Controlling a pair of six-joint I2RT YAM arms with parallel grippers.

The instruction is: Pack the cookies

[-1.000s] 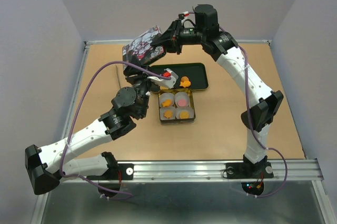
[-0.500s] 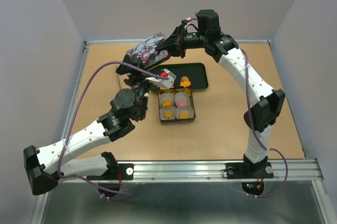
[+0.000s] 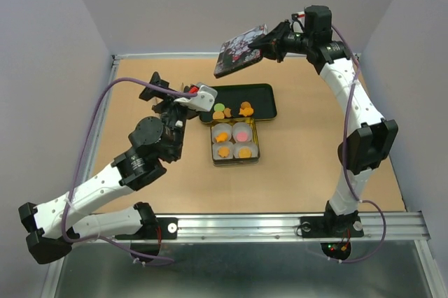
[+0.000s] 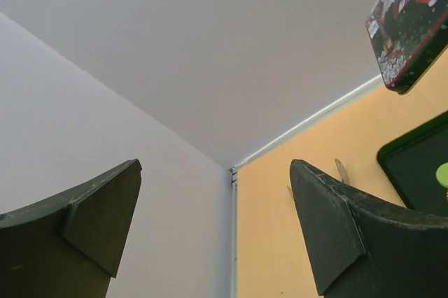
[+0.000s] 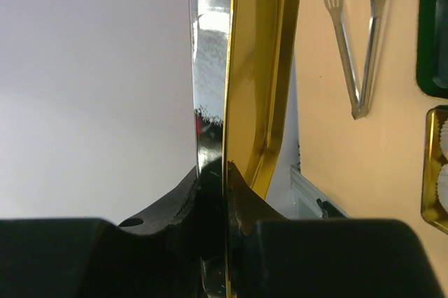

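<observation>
The cookies lie in two places. A gold tin (image 3: 236, 161) holds several white paper cups, with orange cookies (image 3: 223, 151) and a pink one (image 3: 241, 133) in them. On the black tray (image 3: 262, 98) sit a green cookie (image 3: 218, 107) and orange ones (image 3: 246, 109). My left gripper (image 3: 166, 91) hangs open and empty left of the tray, pointing at the back left corner (image 4: 213, 165). The right gripper (image 3: 273, 45) is raised at the back right, shut on the edge of the patterned tin lid (image 3: 241, 50), whose gold inside (image 5: 255, 67) shows as a narrow strip in its view (image 5: 225, 165).
Metal tongs (image 5: 360, 46) lie on the table left of the tray, just beyond the left gripper. The tin's rim (image 5: 435, 172) and the tray (image 5: 434, 25) show at the right edge of the right wrist view. Walls enclose the table on three sides.
The left gripper opened and drew back left from the tray, where a green and an orange cookie now show. The right arm carried the lid rightward and lower.
</observation>
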